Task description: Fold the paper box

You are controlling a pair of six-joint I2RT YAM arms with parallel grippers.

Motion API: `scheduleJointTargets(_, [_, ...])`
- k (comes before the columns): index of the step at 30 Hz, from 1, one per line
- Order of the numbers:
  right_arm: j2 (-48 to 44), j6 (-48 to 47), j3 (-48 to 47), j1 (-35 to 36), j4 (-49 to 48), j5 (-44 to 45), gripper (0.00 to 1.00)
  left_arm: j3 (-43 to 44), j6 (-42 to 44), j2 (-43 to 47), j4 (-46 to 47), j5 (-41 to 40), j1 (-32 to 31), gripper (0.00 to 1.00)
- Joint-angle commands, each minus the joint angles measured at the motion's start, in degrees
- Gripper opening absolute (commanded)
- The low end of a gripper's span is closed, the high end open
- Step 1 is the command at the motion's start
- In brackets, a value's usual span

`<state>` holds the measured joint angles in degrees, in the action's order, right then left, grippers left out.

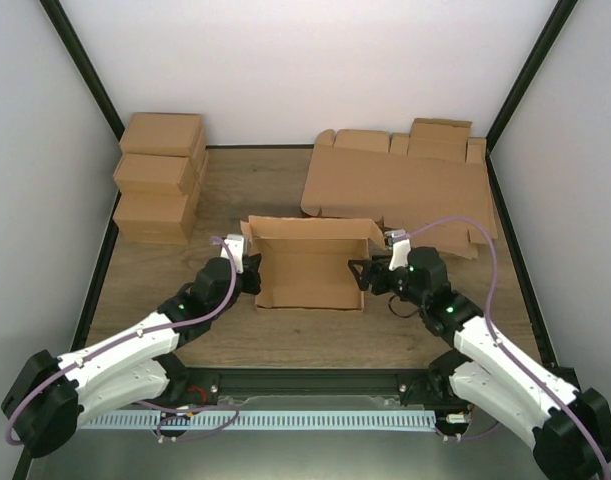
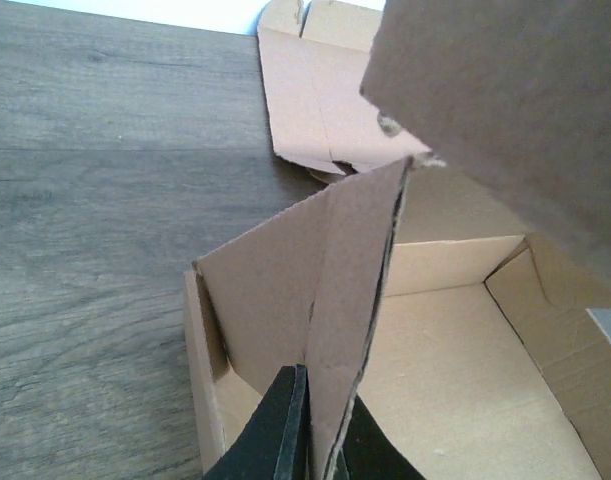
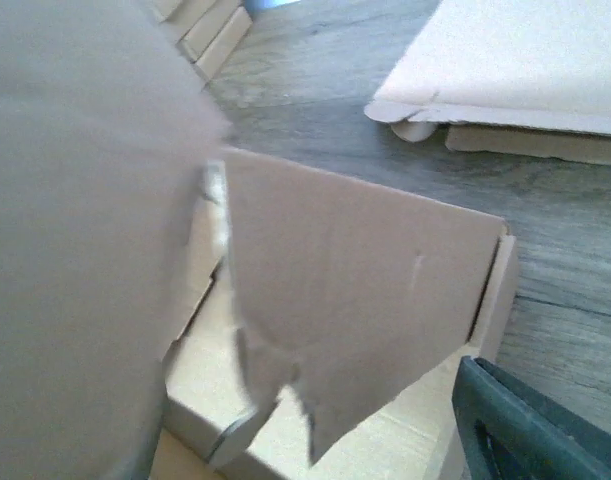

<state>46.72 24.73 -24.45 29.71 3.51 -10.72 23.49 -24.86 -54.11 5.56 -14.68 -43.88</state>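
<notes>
The box is sitting open-topped at the centre of the table. The left claw is pinching its 9 o'clock flap; the right claw is gaping open at 3 o'clock.

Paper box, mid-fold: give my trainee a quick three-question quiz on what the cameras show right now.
1. True or false: the left claw is shut on an upright flap of the paper box.
2. Where do the stacked closed boxes sit? A far left, B far right, C near centre.
3. Fill in: the flat blanks lie at the far ___.
Key: 1 true; 2 A; 3 right.
</notes>
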Motion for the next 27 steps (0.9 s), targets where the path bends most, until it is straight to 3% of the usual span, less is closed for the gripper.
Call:
scheduleJointTargets(1, [-6.5, -0.2, 0.6, 0.3, 4.3, -4.8, 0.86, -1.8, -0.4, -0.9, -5.6, 2.2, -0.7, 0.05])
scheduleJointTargets(7, [-15.0, 1.0, -2.6, 0.3, 10.2, -7.2, 0.9, -1.8, -0.3, -0.7, -6.1, 1.8, -1.0, 0.05])
scheduleJointTargets(13, [-15.6, 1.6, -14.9, 0.3, 18.5, -7.5, 0.92, -1.8, -0.3, -0.5, -6.6, 1.4, -1.1, 0.05])
scheduleJointTargets(21, [3.4, 1.1, -37.7, 0.3, 31.2, -1.5, 0.91, -1.6, -0.3, -0.4, -6.9, 1.5, -1.2, 0.05])
scheduleJointTargets(27, [16.1, 1.0, -44.0, -1.2, 28.5, -0.5, 0.93, -1.2, -0.8, 0.0, -7.6, 2.0, -1.2, 0.05])
